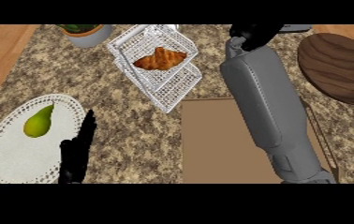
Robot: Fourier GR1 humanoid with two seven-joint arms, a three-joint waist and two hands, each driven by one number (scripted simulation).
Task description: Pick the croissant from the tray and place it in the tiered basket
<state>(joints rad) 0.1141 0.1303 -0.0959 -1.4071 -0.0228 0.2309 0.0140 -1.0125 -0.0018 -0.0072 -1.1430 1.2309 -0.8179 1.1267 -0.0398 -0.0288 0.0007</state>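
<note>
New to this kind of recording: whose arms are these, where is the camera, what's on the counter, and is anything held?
This is one picture, taken from the robot's head, looking steeply down at a kitchen counter. The grey forearm ends in the black right hand, to the right of the basket; it holds nothing visible. The left hand rests open at the lower edge, beside a white plate bearing a pear. The croissant already lies in the upper tier of the white wire tiered basket. The brown tray lies under the forearm. A potted plant and a dark wooden board sit farther back.
</note>
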